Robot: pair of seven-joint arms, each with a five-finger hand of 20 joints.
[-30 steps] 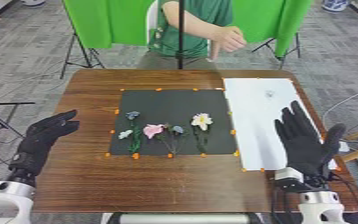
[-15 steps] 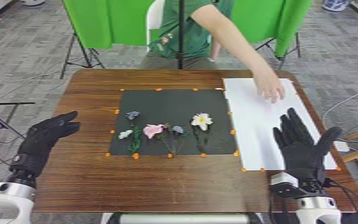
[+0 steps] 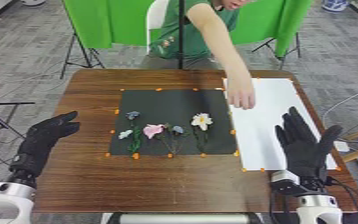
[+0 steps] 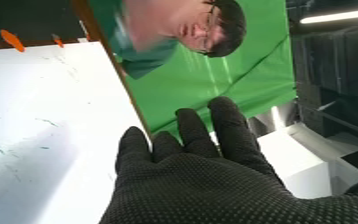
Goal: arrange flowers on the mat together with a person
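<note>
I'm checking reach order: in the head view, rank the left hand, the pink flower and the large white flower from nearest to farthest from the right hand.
1. Large white flower: right part of the dark mat, nearest the right hand.
2. Pink flower: left of it.
3. Left hand: beyond the mat's left edge.

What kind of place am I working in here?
Probably a staged recording or lab space rather than a home: a green backdrop hangs behind the brown wooden table, light stands stand on the grey floor, and orange tape marks the dark mat.
</note>
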